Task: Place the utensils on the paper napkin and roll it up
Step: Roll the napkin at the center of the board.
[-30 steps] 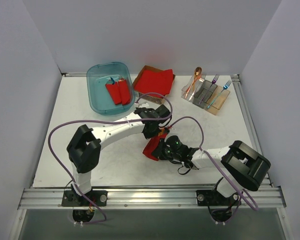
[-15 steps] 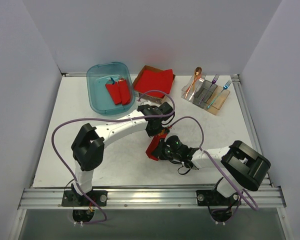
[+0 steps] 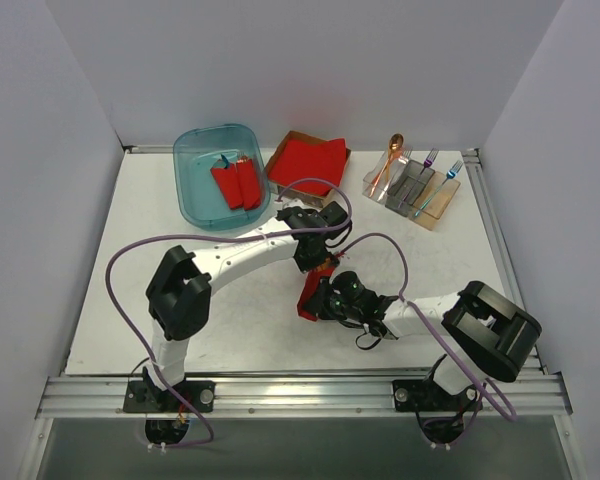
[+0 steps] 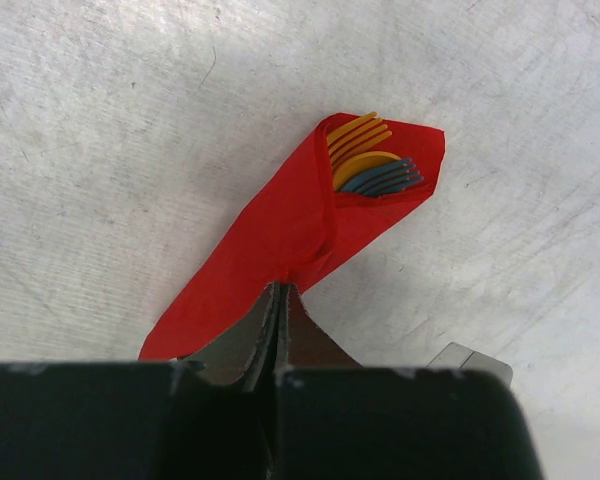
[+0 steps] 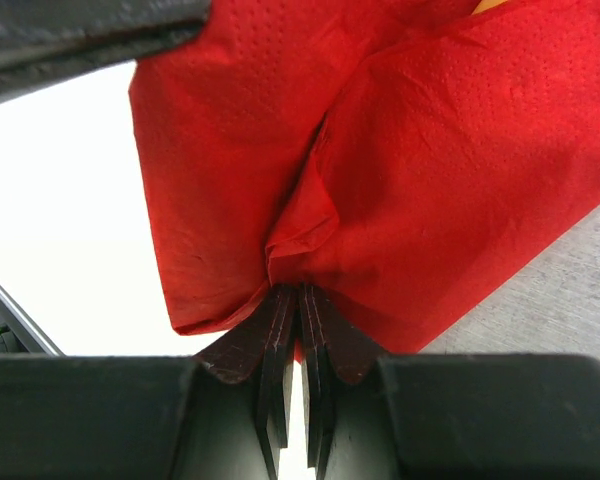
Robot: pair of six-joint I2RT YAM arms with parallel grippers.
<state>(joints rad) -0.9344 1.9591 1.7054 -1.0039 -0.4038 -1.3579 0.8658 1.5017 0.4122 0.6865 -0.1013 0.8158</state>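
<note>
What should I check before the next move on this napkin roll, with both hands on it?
1. Grip of left hand on paper napkin: ok, shut on it.
2. Grip of right hand on the napkin: not ok, still part open at a fold.
3. The utensils are inside the wrap: ok, tips show at the open end.
4. Roll is tight: not ok, folds are loose and the end gapes.
5. Other end is closed: cannot tell, hidden behind the hands.

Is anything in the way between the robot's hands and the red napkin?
Nothing visible. The left hand is shut and the right hand part open on the paper napkin, which is wrapped around the utensils.
</note>
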